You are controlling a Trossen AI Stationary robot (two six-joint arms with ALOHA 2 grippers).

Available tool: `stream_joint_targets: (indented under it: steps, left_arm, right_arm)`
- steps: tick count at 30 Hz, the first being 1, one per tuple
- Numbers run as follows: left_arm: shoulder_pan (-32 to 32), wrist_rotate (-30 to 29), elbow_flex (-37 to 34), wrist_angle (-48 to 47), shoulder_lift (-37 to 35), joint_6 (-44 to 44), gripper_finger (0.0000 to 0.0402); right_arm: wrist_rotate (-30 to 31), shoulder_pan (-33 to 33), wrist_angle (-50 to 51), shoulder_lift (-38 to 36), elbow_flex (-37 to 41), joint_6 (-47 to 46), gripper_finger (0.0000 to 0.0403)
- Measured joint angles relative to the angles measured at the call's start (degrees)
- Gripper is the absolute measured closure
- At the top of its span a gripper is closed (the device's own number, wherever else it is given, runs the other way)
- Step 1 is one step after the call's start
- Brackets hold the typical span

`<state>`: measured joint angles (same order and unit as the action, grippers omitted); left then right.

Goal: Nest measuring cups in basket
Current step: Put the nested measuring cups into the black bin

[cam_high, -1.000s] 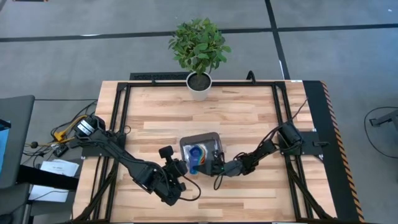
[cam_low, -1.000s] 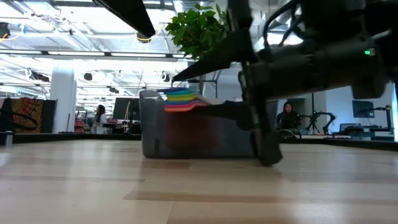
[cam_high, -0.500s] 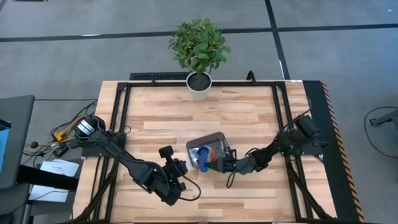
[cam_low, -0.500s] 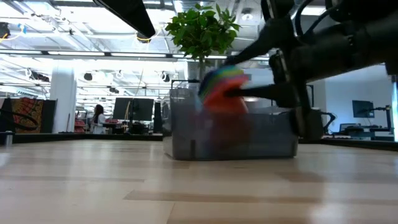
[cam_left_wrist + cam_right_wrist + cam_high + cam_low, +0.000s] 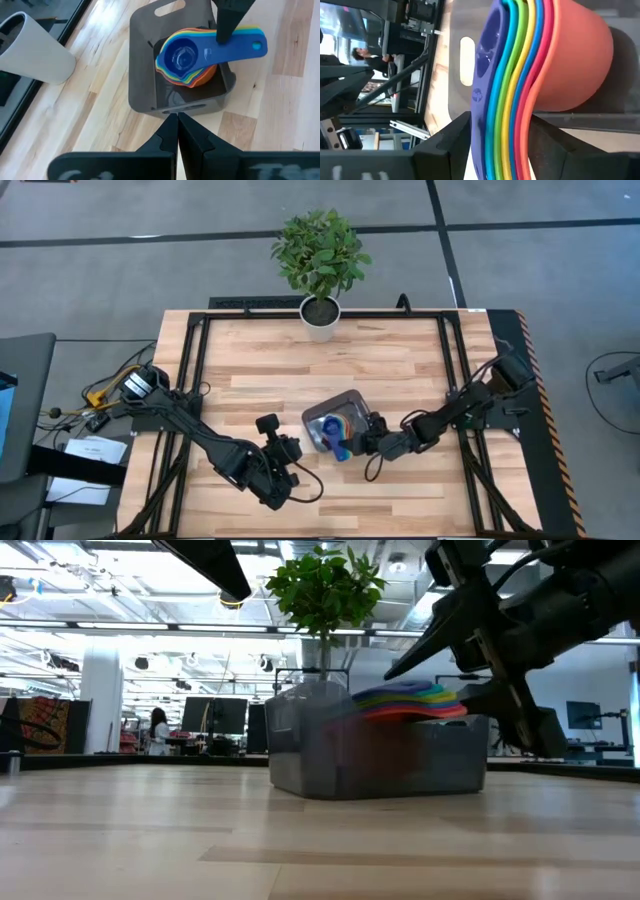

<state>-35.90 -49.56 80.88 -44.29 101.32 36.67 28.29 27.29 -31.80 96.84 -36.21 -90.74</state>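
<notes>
The dark grey basket (image 5: pixel 333 412) stands flat on the table, right of the middle, also shown in the low view (image 5: pixel 375 755). The nested measuring cups (image 5: pixel 186 59), dark blue on top and red-orange lowest, have their bowls inside it. Their stacked handles (image 5: pixel 410 700) stick out over the basket's wall. My right gripper (image 5: pixel 362 440) comes from the table's right and is partly open around those handles. My left gripper (image 5: pixel 177 122) is shut and touches nothing, just off the basket's near left side (image 5: pixel 292 450). My right gripper (image 5: pixel 500 120) has the whole stack of handles (image 5: pixel 505 130) between its two fingers (image 5: pixel 447 145), one at the dark blue top face and one at the red underside. The fingers come roughly level from the table's right and lie across the handles. The bowls (image 5: pixel 575 55) stay inside the basket.
A white plant pot (image 5: pixel 320 315) with a green plant stands at the table's far edge. Black rails (image 5: pixel 195 370) run along the left, right and far sides. Bare wood lies around the basket. People show far off in the room (image 5: pixel 160 730).
My right arm has drawn back toward the table's right edge, its gripper staying partly open around the handles. The cup stack went with it and swung round inside the basket. The basket has slid a short way to the right along the table.
</notes>
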Motion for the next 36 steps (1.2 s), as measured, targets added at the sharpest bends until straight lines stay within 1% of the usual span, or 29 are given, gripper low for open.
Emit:
stream_joint_targets:
  steps: [7,11,16,26,32,36]
  left_arm:
    - [0.00,-0.26,0.00,-0.11,0.00,-0.02,0.0401]
    - [0.00,-0.28,0.00,-0.21,0.00,-0.20,0.0401]
    - [0.00,-0.28,0.00,-0.24,0.00,-0.66,0.0401]
    - [0.00,0.44,0.00,-0.43,0.00,-0.66,0.0401]
    - [0.04,0.46,0.00,-0.42,0.00,-0.66,0.0401]
    - [0.75,0.57,0.00,-0.41,0.00,-0.66,0.0401]
  right_arm:
    - [-0.08,0.00,2.01,-2.08,0.00,2.76,0.0167]
    - [0.00,0.00,3.69,-2.43,0.00,4.13,0.0157]
    - [0.05,0.07,4.72,-2.48,-0.05,5.65,0.0162]
    - [-1.48,0.11,5.65,-3.81,-0.04,13.57,0.0180]
    - [-1.14,0.11,11.73,-5.92,-0.02,16.75,0.0191]
    - [-0.98,0.09,12.74,-7.36,-0.02,20.63,0.0195]
